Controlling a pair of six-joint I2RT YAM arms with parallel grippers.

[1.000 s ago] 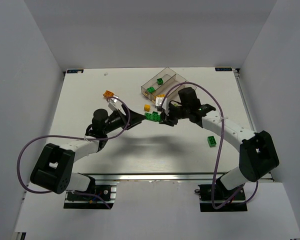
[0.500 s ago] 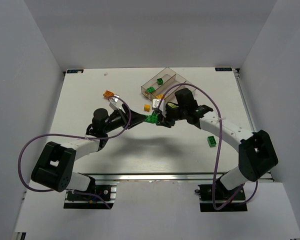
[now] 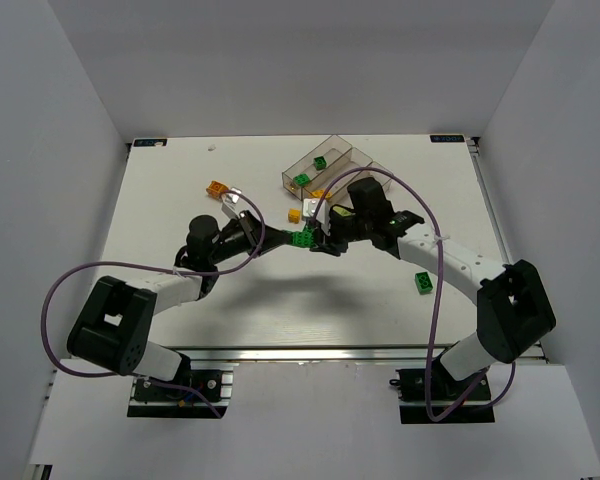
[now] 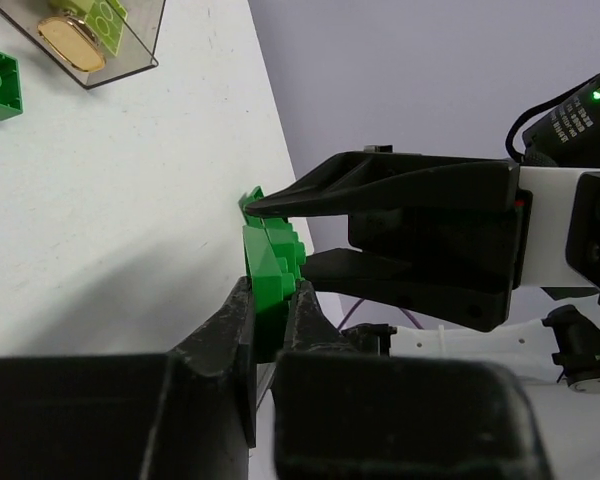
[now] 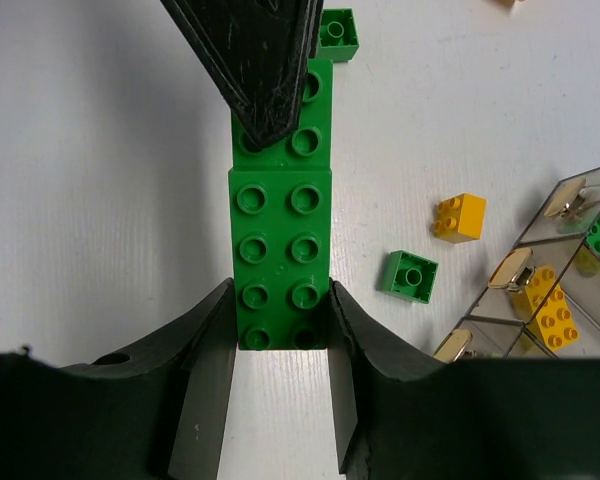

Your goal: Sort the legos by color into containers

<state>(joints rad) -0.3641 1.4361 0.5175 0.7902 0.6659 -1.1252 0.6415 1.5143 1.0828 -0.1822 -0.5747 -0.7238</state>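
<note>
**Jaws of both grippers clamped on one green brick strip**

Jaw state, left gripper (image 4: 270, 300): closed tight on one end of the green brick strip (image 5: 280, 200). One finger lies over the studded top and the other under the strip.

Jaw state, right gripper (image 5: 280, 300): part-way apart and pressed against the two long sides of the strip at its other end. The studs face the right wrist camera.

Position of the strip: it spans the gap between the two gripper tips over the middle of the table (image 3: 180, 200), where the arms meet from left and right. It is made of pieces joined end to end.

Other items, from the arm bases outward:

1. A single green brick (image 3: 422, 281) lies on the table beside the right forearm, well apart from the strip.
2. A small green brick (image 5: 412, 275) and a yellow brick (image 5: 460, 217) lie close together on the far side of the strip.
3. Another green brick (image 5: 337, 32) lies just beside the end held by the left gripper.
4. The containers (image 3: 330, 160) stand beyond the grippers, clear and joined side by side. The farther compartment holds green bricks. In the right wrist view, a nearer compartment holds a yellow one.
5. An orange brick (image 3: 217, 187) lies on the table to the left of the containers, well apart from them
</note>
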